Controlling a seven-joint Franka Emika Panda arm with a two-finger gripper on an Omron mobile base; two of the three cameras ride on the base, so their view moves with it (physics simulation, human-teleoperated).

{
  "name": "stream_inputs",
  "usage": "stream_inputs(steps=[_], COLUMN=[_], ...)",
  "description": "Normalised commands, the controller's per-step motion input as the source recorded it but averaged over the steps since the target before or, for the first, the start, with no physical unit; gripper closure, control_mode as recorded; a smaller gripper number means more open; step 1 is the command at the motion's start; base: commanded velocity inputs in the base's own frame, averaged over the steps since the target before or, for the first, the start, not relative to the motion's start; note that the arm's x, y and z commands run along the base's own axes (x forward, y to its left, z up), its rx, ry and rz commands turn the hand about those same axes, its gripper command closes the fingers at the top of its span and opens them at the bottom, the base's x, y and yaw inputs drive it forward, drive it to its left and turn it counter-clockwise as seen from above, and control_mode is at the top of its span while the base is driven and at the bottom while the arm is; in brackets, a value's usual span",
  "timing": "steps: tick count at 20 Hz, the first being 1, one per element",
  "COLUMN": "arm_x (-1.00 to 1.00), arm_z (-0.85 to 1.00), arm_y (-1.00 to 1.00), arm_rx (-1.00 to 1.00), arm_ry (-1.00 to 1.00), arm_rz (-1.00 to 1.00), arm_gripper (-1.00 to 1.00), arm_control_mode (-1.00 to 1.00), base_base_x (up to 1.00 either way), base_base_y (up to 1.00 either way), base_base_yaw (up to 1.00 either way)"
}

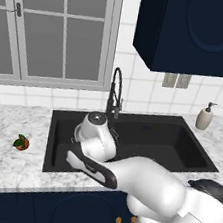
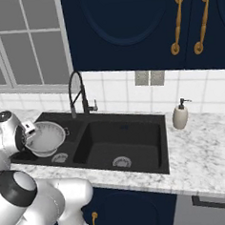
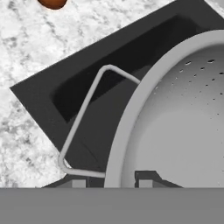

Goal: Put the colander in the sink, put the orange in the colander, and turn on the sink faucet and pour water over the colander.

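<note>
The silvery perforated colander (image 2: 46, 137) sits tilted over the left basin of the black sink (image 2: 126, 114). My gripper (image 3: 112, 183) is open around its rim, with one fingertip (image 3: 78, 183) outside the bowl and the other inside. One wire side handle (image 3: 81, 116) juts out over the basin's corner. The hand (image 1: 96, 131) hangs low over the left basin. The orange (image 1: 22, 143), with green leaves, lies on the marble counter left of the sink (image 1: 179, 144); its edge shows as orange (image 3: 52, 2). The black gooseneck faucet (image 1: 115, 91) stands behind the sink, also as faucet (image 2: 77, 94).
A beige soap dispenser (image 2: 180, 115) stands on the counter right of the sink, also as dispenser (image 1: 204, 116). A round drain (image 2: 121, 161) sits in the right basin. A window is behind the left counter, and dark blue cabinets hang above.
</note>
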Motion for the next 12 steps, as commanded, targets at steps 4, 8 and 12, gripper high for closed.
stream_inputs(steps=[4,8,12], arm_x=[0.42,0.34,0.34], arm_z=[-0.07,-0.09,-0.19], arm_y=[0.0,0.01,0.0], arm_rx=[0.0,0.0,-0.03], arm_ry=[0.27,0.13,0.0], arm_rz=[0.0,0.02,0.04], arm_gripper=[1.0,1.0,1.0], arm_control_mode=[-1.0,-1.0,-1.0], base_base_x=[0.0,0.0,0.0], base_base_y=[0.0,0.0,0.0], base_base_yaw=[0.0,0.0,0.0])
